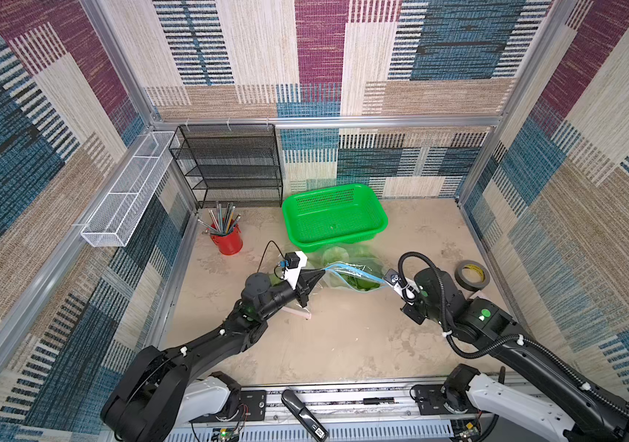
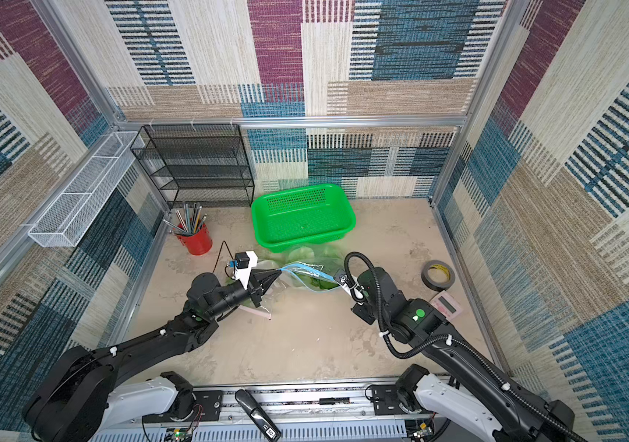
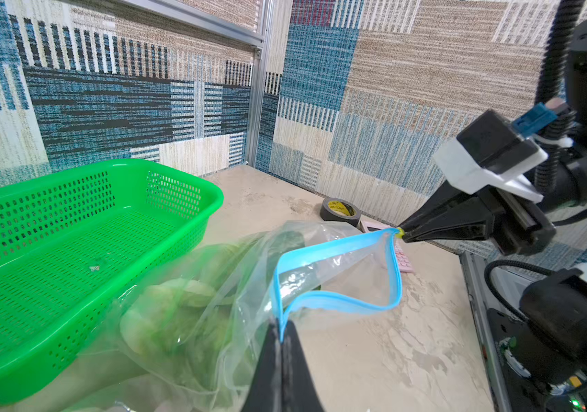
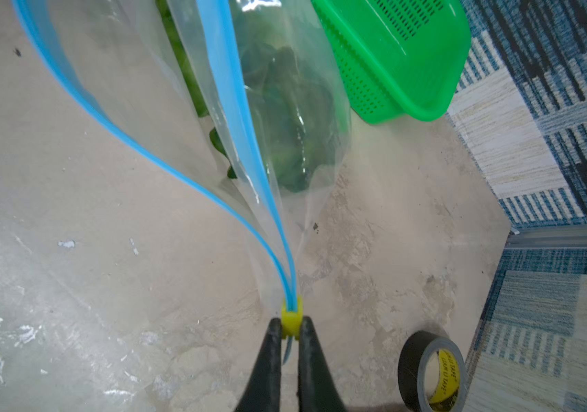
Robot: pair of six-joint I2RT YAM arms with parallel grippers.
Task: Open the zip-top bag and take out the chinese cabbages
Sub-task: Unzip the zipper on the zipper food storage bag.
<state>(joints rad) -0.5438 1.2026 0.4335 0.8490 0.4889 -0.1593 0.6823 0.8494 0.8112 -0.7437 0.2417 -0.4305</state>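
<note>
A clear zip-top bag [image 1: 347, 281] with a blue zip strip [image 3: 334, 246] hangs stretched between both grippers, just in front of the green basket. My left gripper [image 3: 282, 337] is shut on one end of the strip. At the other end my right gripper [image 4: 290, 326] is shut on the yellow slider [image 4: 291, 319]. The two blue lips bow apart, so the mouth gapes. The chinese cabbages [image 3: 174, 314] lie inside the bag as pale green heads, with darker leaves [image 4: 284, 117] towards the mouth. Both grippers [image 1: 322, 270] [image 1: 386, 281] show in both top views.
An empty green basket [image 1: 334, 218] stands right behind the bag. A red cup of pencils [image 1: 226, 239] and a black mesh shelf [image 1: 228, 164] are at the back left. A black tape roll [image 1: 471, 274] and a pink calculator [image 2: 446, 304] lie beside the right arm.
</note>
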